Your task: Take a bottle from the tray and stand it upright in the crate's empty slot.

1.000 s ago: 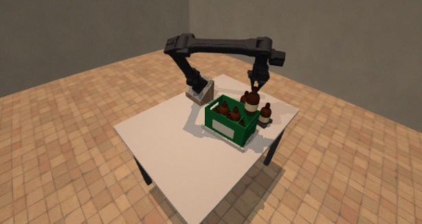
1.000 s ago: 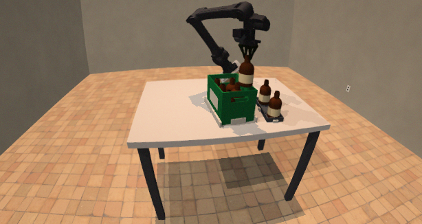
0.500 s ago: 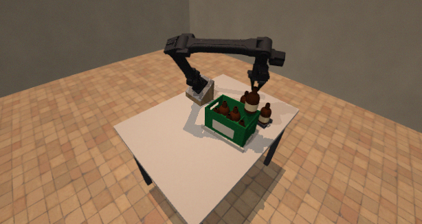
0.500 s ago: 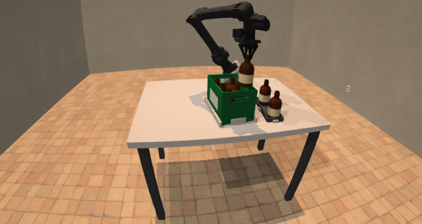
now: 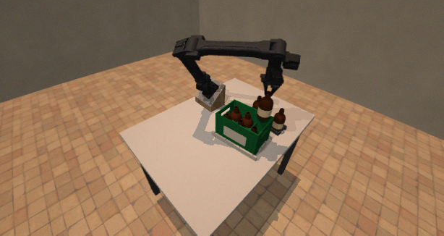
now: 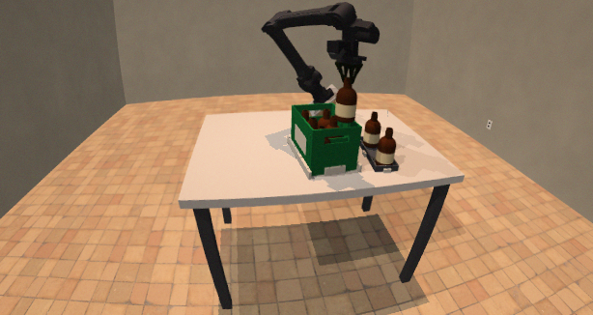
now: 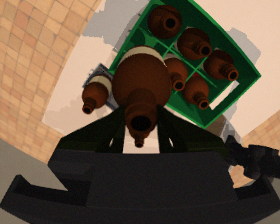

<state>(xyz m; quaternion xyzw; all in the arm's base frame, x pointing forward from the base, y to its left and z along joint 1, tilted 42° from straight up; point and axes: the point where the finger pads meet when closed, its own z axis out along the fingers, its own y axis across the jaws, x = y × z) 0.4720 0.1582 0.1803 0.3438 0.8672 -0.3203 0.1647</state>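
My gripper (image 5: 268,94) (image 6: 348,79) (image 7: 141,110) is shut on the neck of a brown bottle (image 5: 265,103) (image 6: 346,97) (image 7: 141,82) with a cream label. The bottle hangs upright at the tray-side end of the green crate (image 5: 252,141) (image 6: 333,156) (image 7: 251,75), its base about at rim height. The crate holds several brown bottles. Its empty slot (image 7: 150,41) is the corner one on the tray side, partly hidden by the held bottle in the wrist view. Two bottles (image 6: 372,131) (image 6: 385,151) stand on the dark tray (image 6: 370,157) beside the crate.
The tray stands close along the crate's side, and its two bottles are near the held one. Pale strips (image 5: 235,145) (image 6: 299,157) lie around the crate's foot. The arm's base block (image 5: 218,100) stands at the table's back edge.
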